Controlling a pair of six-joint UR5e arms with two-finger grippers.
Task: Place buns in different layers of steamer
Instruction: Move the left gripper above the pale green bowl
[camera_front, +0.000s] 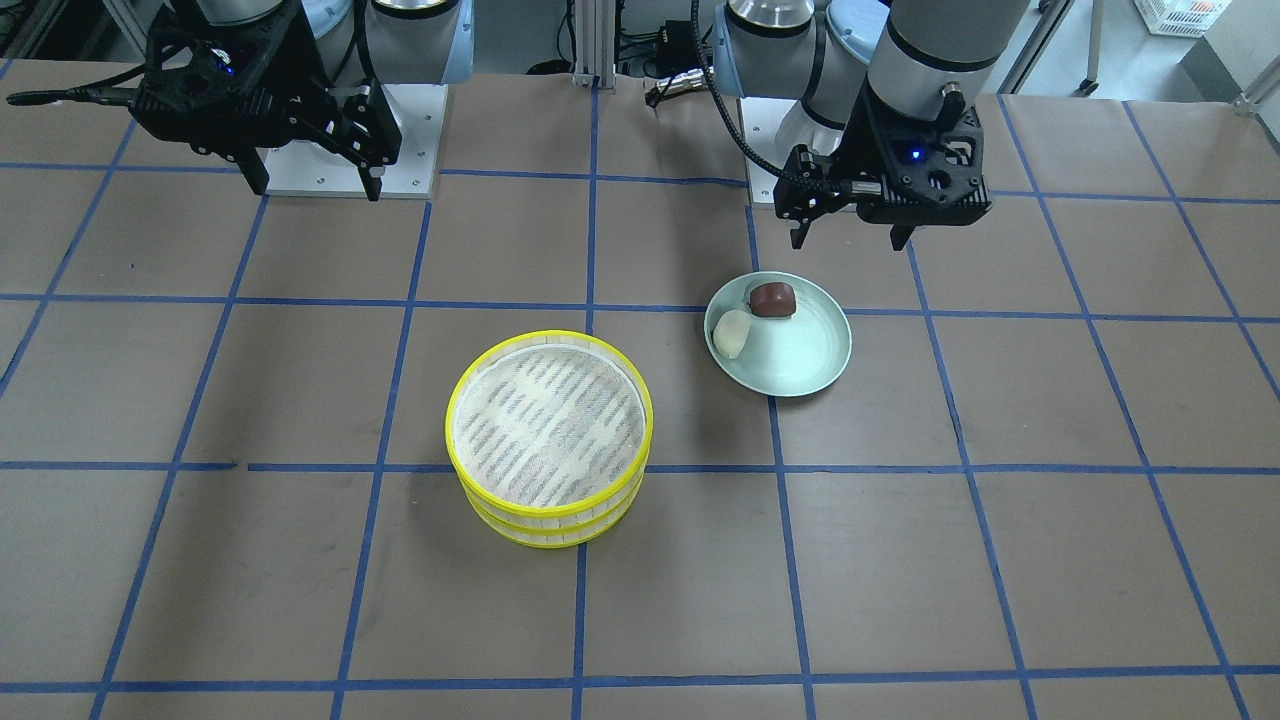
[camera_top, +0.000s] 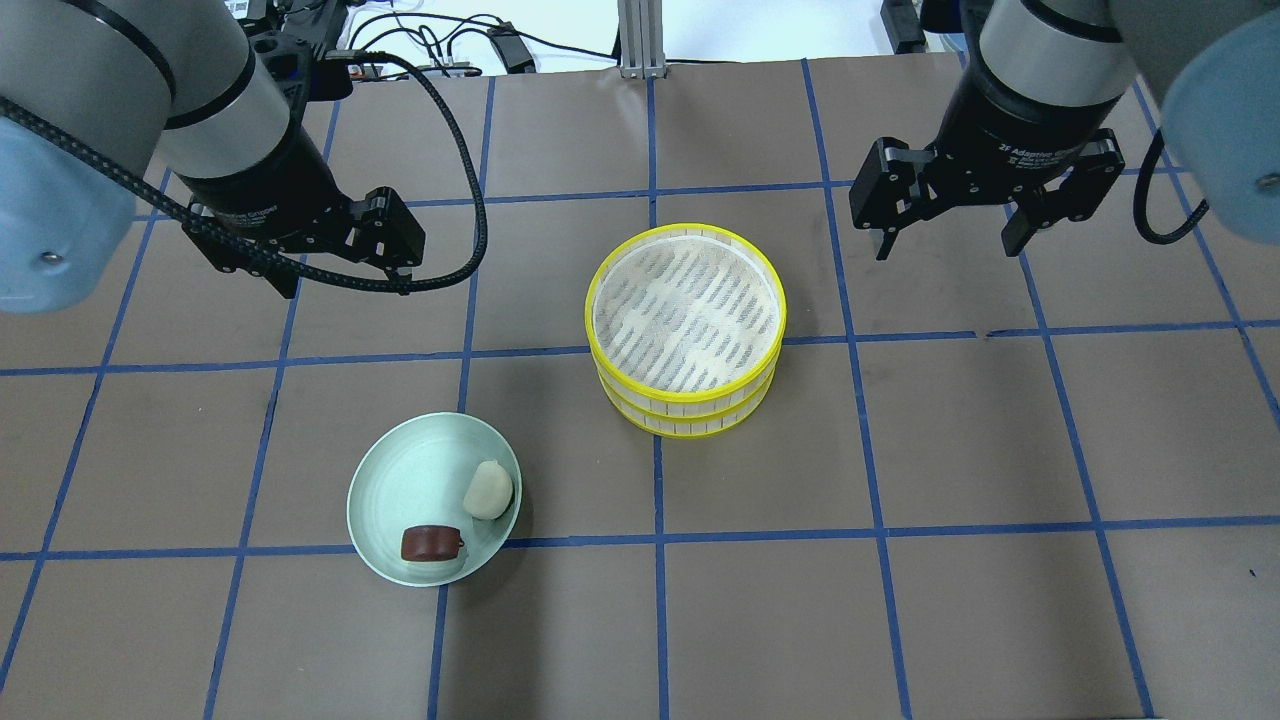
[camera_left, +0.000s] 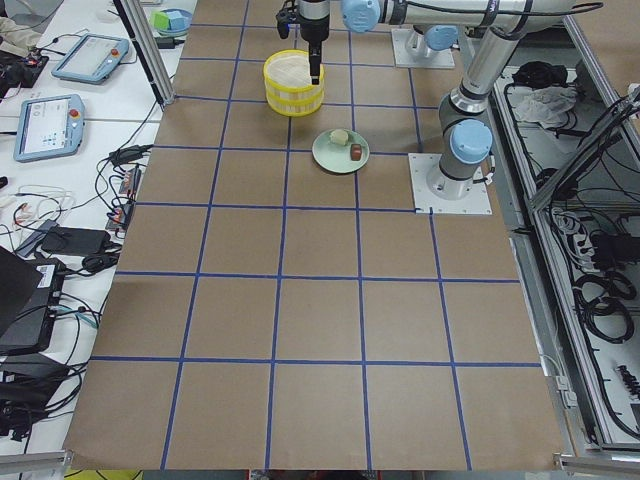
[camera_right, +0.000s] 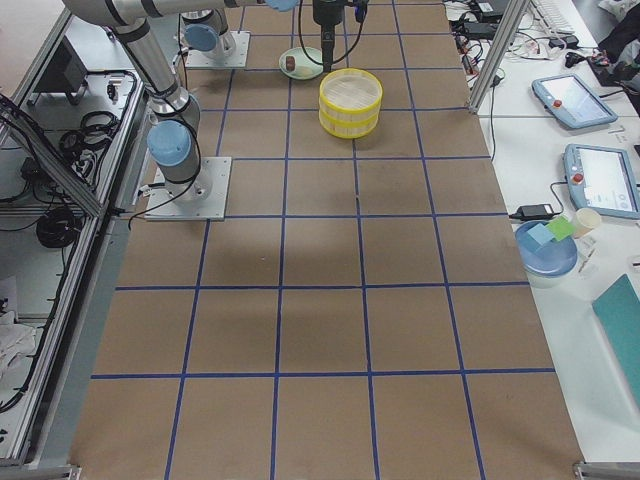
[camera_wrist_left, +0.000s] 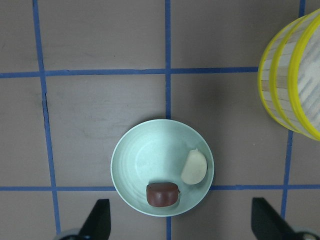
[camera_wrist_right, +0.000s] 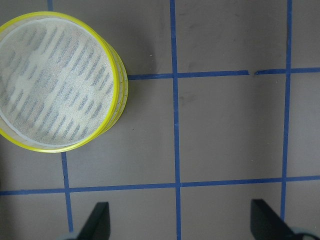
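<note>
Two steamer layers are stacked mid-table: the top tray (camera_top: 685, 315) with an empty mesh floor, and the lower tray (camera_top: 690, 425) under it. The stack also shows in the front view (camera_front: 548, 425). A cream-white bun (camera_top: 488, 489) and a reddish-brown bun (camera_top: 432, 543) lie on a pale green plate (camera_top: 400, 475). In the left wrist view the cream bun (camera_wrist_left: 194, 167) and the brown bun (camera_wrist_left: 162, 194) sit just ahead of the fingers. My left gripper (camera_top: 345, 280) hangs open and empty above the table beside the plate. My right gripper (camera_top: 947, 248) hangs open and empty to the right of the stack.
The brown paper table (camera_top: 900, 600) has a blue tape grid. Tablets, cables and a blue bowl (camera_right: 545, 250) lie on side benches off the table's far edge. The arm bases (camera_front: 350, 150) stand at the robot's side of the table.
</note>
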